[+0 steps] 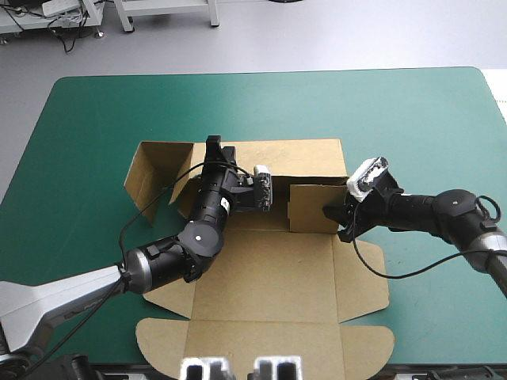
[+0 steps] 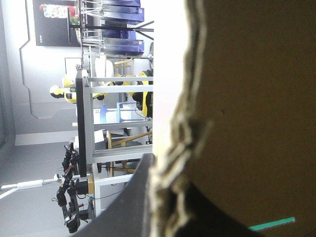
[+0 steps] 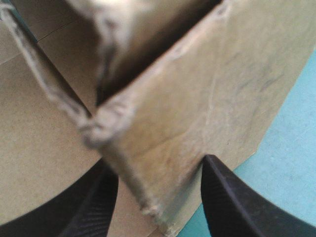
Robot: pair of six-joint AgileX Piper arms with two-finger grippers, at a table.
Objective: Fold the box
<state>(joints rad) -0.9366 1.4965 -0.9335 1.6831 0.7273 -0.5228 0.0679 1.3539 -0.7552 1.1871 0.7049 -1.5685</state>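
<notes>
The brown box (image 1: 269, 273) lies mid-table, partly raised. Its far wall (image 1: 297, 157) and left side panel (image 1: 154, 170) stand up, while the near lid panel (image 1: 261, 348) with rounded flaps lies flat. My left gripper (image 1: 215, 150) sits at the far wall's top edge. In the left wrist view the board's edge (image 2: 170, 148) runs between its black fingers (image 2: 131, 197), shut on it. My right gripper (image 1: 337, 222) is at the upright right flap (image 1: 315, 207). In the right wrist view that gripper (image 3: 158, 168) is open, astride the flap's corner (image 3: 168, 133).
The teal-green cover (image 1: 412, 111) shows in a broad band beyond the box and on both its sides. The right side flap (image 1: 366, 281) lies flat on the cover beneath my right arm. The lid panel reaches the table's near edge.
</notes>
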